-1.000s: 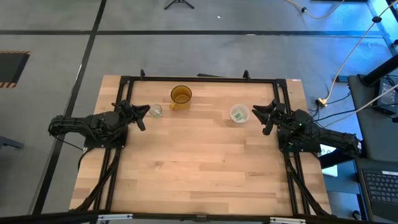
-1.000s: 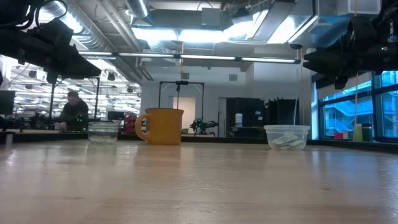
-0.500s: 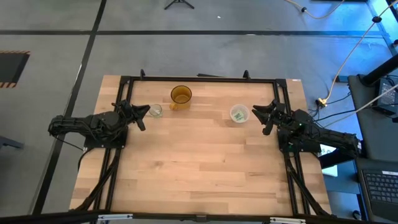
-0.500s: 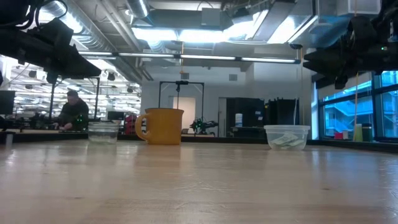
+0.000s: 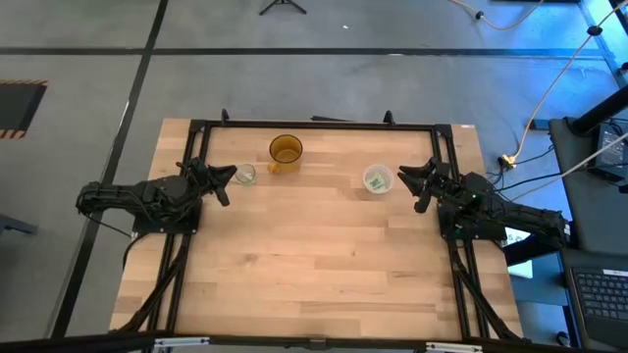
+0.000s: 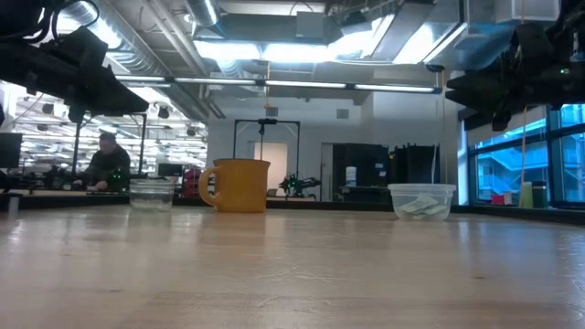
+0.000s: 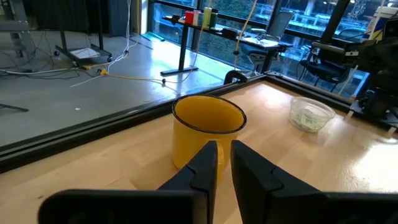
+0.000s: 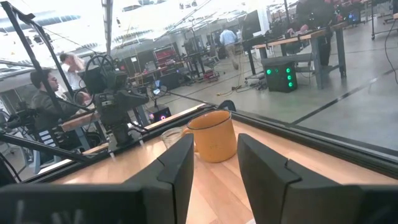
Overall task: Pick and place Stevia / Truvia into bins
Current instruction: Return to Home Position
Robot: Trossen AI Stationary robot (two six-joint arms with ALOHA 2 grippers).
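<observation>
Judging by the bare table point(image 5: 314, 255), packing looked finished — packets point(image 5: 375, 180) lay in the wider cup point(image 5: 378, 179), right of centre. Left gripper point(image 5: 224, 182) hovered shut and right gripper point(image 5: 412, 183) parted, both empty — best kept clear of both cups.

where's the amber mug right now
In the high view, the amber mug stands near the table's far edge, between the small glass cup and the wider plastic cup.

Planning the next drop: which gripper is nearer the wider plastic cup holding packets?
Right. The right gripper hovers just beside the wider plastic cup; the left gripper waits across the table, by the small glass cup.
</observation>
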